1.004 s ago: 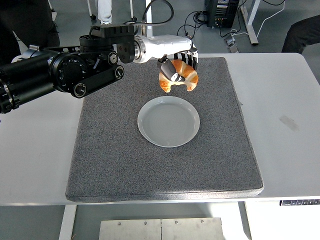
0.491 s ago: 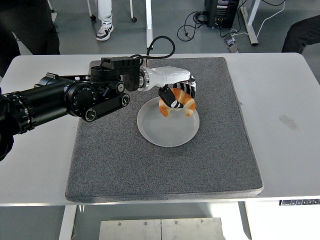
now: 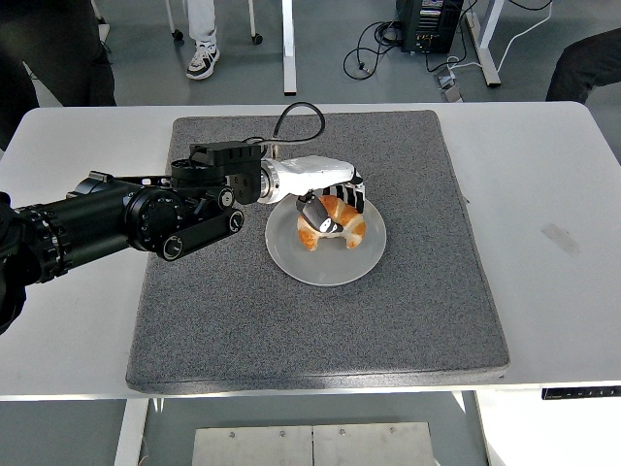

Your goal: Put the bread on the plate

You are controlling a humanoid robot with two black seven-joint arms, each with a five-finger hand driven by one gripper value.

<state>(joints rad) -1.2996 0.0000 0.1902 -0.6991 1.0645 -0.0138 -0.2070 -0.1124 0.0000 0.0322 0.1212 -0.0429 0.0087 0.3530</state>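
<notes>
Black-tipped fingers (image 3: pixel 312 217) on your left hand (image 3: pixel 325 199) are wrapped around the croissant (image 3: pixel 334 222), which sits low over the grey plate (image 3: pixel 327 264), probably touching it. Heads up: if you pull away before fully letting go, the bread could drag off the rim onto the grey mat (image 3: pixel 291 330). Loosen first, then lift straight up. Nothing else sits on the tabletop (image 3: pixel 543 243).

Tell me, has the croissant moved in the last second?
Yes. The croissant, in the left robot hand, came toward the table's near edge, from beyond the plate to over it.
</notes>
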